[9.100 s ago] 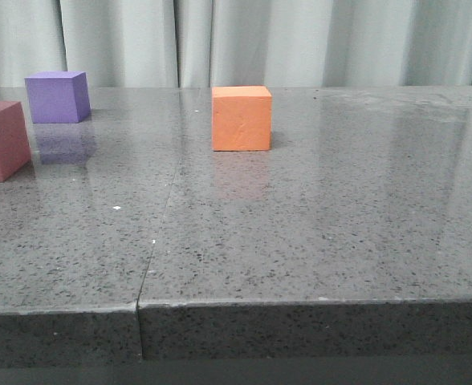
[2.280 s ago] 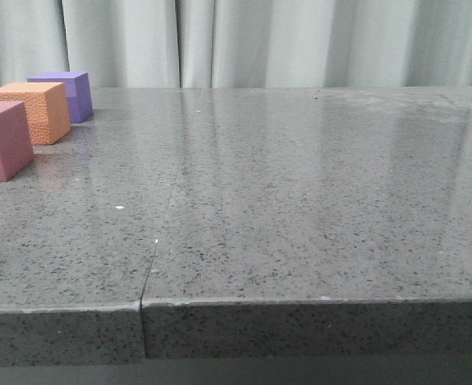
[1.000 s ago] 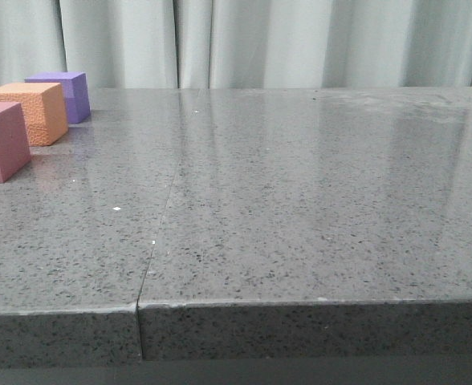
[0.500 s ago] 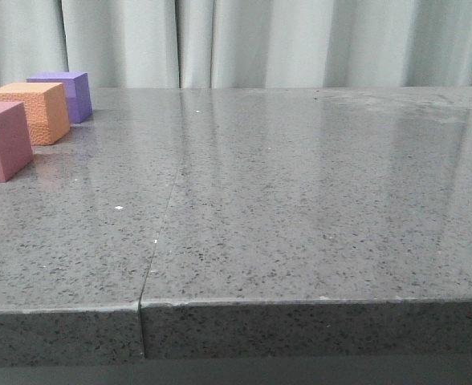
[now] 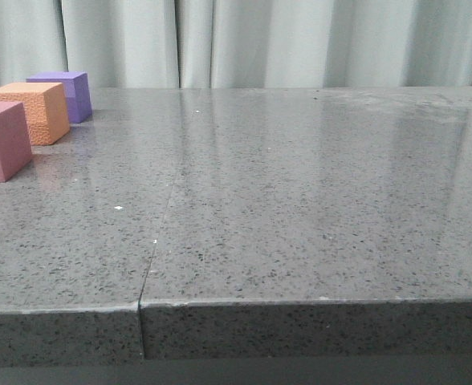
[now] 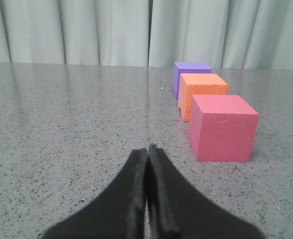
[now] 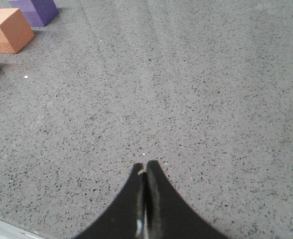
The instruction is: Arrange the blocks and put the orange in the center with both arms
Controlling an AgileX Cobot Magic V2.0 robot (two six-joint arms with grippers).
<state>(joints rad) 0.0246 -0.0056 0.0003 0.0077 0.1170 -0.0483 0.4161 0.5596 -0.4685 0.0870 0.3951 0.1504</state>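
Orange cube (image 5: 33, 111) sits in the middle of a row on the grey surface (image 5: 300, 200), between purple cube (image 5: 66, 95) and pink-red cube (image 5: 2, 140), while both arms' jaws are clenched, gripping nothing.

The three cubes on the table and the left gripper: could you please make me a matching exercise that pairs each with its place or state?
Things:
1. purple cube
2. orange cube
3. pink-red cube
4. left gripper

Places or states:
A. middle of the row
B. shut, holding nothing
C. far end of the row, nearest the curtain
D. near end of the row, partly cut off by the front view's left edge

Pairs: 1-C, 2-A, 3-D, 4-B
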